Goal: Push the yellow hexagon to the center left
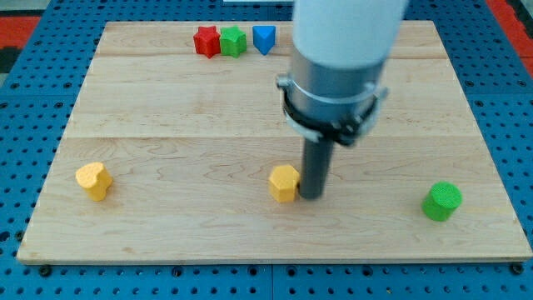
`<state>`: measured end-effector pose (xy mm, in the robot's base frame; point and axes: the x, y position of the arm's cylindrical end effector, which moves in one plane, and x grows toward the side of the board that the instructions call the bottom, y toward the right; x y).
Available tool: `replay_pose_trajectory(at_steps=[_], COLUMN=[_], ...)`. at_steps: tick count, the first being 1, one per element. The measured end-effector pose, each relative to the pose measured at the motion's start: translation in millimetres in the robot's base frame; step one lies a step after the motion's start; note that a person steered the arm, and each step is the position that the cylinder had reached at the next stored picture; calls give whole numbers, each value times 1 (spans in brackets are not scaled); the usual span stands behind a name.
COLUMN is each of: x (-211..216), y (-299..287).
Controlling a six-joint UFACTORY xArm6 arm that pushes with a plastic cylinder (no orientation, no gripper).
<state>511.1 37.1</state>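
Observation:
The yellow hexagon lies on the wooden board just below the board's middle. My tip rests on the board right against the hexagon's right side, touching it or nearly so. The rod rises from there into the arm's wide grey body, which covers the board's upper middle right.
A yellow heart-shaped block lies at the lower left. A green cylinder stands at the lower right. A red star, a green star-like block and a blue block sit in a row at the top edge.

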Motion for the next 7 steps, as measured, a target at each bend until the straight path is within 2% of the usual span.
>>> replay_pose_trajectory(at_steps=[1,2,3,4,5,6,7], x=[-46,11,29,-18,-30,14,-28], y=[-73,-16,-35,-100,-134,-122,-134])
